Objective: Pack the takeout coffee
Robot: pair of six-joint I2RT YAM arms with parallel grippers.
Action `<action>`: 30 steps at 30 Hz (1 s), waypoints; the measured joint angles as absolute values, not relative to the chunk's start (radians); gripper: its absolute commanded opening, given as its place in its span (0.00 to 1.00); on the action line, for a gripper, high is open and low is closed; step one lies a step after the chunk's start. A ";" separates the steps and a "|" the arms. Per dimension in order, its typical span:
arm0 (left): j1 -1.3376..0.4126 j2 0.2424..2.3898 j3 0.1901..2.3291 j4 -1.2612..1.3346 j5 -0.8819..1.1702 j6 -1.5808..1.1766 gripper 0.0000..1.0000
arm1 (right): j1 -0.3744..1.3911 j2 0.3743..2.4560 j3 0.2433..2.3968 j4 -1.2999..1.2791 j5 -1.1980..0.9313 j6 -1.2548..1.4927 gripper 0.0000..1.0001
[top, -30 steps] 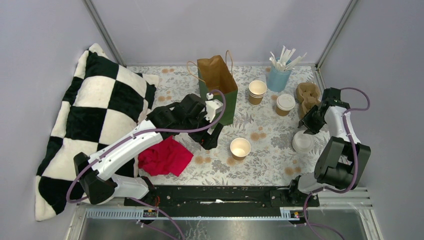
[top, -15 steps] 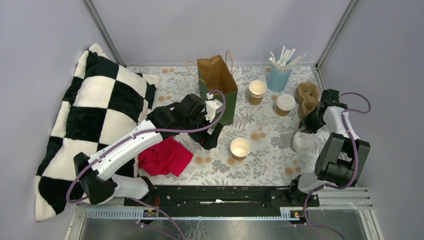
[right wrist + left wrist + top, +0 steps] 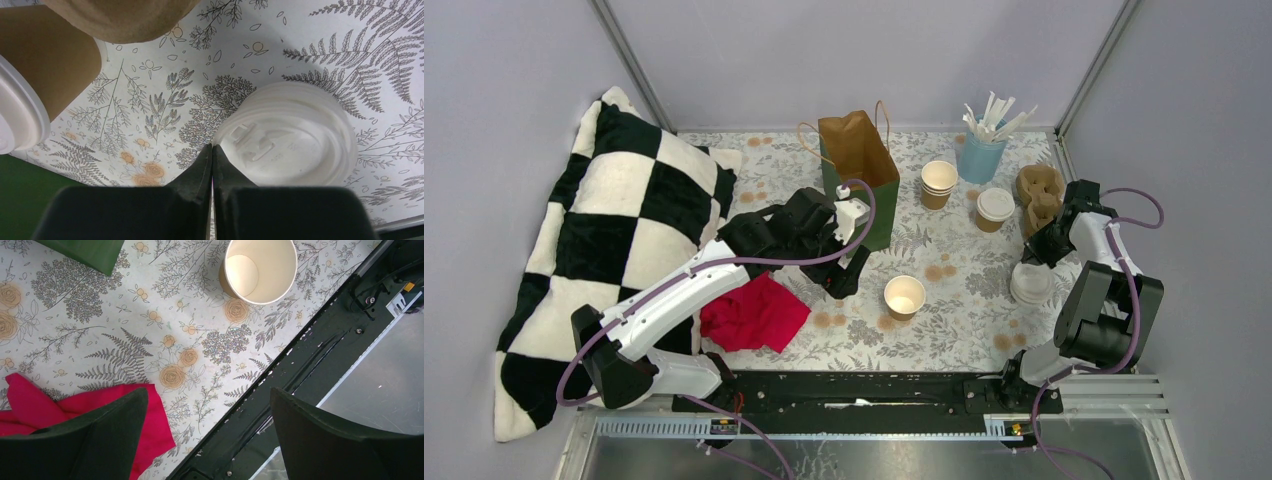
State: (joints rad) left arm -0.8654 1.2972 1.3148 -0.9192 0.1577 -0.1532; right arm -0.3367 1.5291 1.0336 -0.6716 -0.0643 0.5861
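One takeout coffee cup [image 3: 994, 208] with a white lid stands at the right; in the right wrist view its tan wall [image 3: 45, 65] fills the top left. An open tan cup [image 3: 904, 296] [image 3: 259, 270] stands mid-table, cream inside. A stack of white lids [image 3: 1031, 285] [image 3: 295, 135] lies at the right. My right gripper [image 3: 1035, 262] [image 3: 212, 146] is shut, tips pinched at the top lid's left rim. My left gripper [image 3: 844, 280] [image 3: 207, 395] hangs wide open and holds nothing, left of the open cup. The green bag [image 3: 859, 175] [image 3: 85, 252] stands upright behind it.
A stack of lidless cups [image 3: 938, 182] and a blue cup of white sticks [image 3: 981, 155] stand at the back. A brown pulp carrier [image 3: 1039, 195] [image 3: 120, 20] lies at the right edge. A red cloth [image 3: 754, 312] [image 3: 30, 407] and a checkered pillow [image 3: 614, 230] lie left.
My right gripper has closed from half open to shut at the lid stack's edge, and its wrist has shifted slightly. The left arm has not moved.
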 measured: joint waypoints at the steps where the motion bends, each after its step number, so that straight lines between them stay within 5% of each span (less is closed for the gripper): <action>1: -0.865 1.297 1.315 -0.919 0.157 -0.153 0.95 | -0.337 1.529 1.034 -0.672 -0.064 0.587 0.00; 30: -0.888 1.297 1.316 -0.919 0.126 -0.138 0.96 | -0.337 1.444 1.036 -0.794 -0.036 0.343 0.02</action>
